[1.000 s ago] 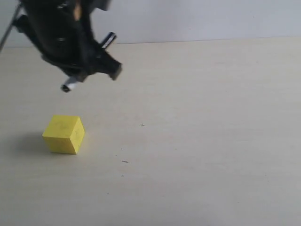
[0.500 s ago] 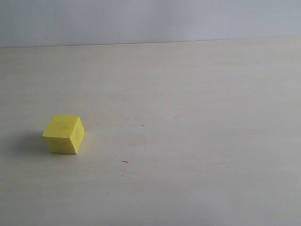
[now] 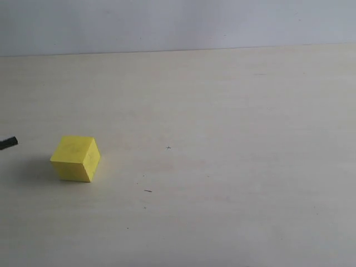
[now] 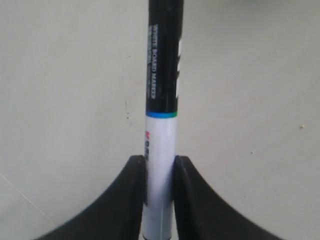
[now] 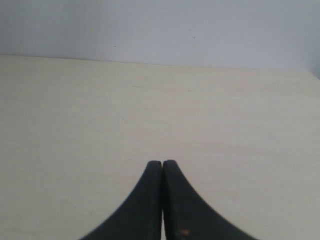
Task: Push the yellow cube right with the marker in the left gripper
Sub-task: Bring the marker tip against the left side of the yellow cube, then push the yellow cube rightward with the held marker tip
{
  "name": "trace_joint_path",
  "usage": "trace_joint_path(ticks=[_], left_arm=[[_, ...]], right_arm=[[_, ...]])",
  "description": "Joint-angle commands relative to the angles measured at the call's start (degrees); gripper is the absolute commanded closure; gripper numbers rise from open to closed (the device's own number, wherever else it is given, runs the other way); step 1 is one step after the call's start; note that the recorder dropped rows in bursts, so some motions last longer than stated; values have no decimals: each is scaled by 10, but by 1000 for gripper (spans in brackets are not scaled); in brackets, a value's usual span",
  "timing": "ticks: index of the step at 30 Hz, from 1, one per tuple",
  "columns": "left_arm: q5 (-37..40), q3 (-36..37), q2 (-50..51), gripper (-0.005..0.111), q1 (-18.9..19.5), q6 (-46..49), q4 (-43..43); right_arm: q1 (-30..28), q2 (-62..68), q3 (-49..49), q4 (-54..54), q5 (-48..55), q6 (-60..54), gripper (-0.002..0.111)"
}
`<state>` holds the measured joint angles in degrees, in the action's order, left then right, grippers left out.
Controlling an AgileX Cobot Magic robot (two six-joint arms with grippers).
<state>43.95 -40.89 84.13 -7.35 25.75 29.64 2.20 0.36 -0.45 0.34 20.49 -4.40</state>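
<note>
The yellow cube (image 3: 75, 158) rests on the pale table at the left of the exterior view. A black tip of the marker (image 3: 8, 142) pokes in from the left edge, a short way left of the cube and apart from it. The left gripper's body is outside the exterior view. In the left wrist view the left gripper (image 4: 160, 165) is shut on the marker (image 4: 162, 100), clamping its white barrel with the black cap pointing away. The cube does not show in that view. The right gripper (image 5: 162, 165) is shut with nothing between its fingers.
The pale wooden table (image 3: 233, 167) stretches to the right of the cube, with a few tiny dark specks (image 3: 148, 191). A light wall (image 3: 178, 22) bounds the table's far edge.
A second ago the left gripper hung above the cube with the marker; it then left the exterior view. Now the marker's black tip shows at the left edge. The cube has not moved.
</note>
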Motion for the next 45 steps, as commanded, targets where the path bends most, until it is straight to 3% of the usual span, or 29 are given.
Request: trace_joint_path(ticks=[1,11,18,24,26,29,31,37,40,42,45], left_arm=[[-23,2,41,107,2,71,5],[-52,2,88,107,2,162,2],[-144,2,88,107,0,166,-11],[-145,2,88,107,-3,166,-17],[-139,3,88,107,-25,191,-55],[-132,3,88,107,-112,337,-144],[-132,3,88,107,-144,333,-137],[-106,2,88,107,-145,265,-126],[-141,2,88,107,-147,265,-141],[-209,2,88,107,-182,265,-161],[-202,2,88,107,-206,265,-131]], right_arm=[[-2,-4,2,-3,-1,-1,108],[-2,-4,2,-3,-1,-1,108],[-2,-4,2,-3,-1,-1,108],[-2,-4,2,-3,-1,-1,108],[-2,-4,2,-3,-1,-1,108],[-2,-4,2,-3,-1,-1,108],[-2,-4,2,-3,-1,-1,108],[-2,-4,2,-3,-1,-1,108],[-2,-4,2,-3,-1,-1,108],[-2,-4,2,-3,-1,-1,108],[-2,-4,2,-3,-1,-1,108]])
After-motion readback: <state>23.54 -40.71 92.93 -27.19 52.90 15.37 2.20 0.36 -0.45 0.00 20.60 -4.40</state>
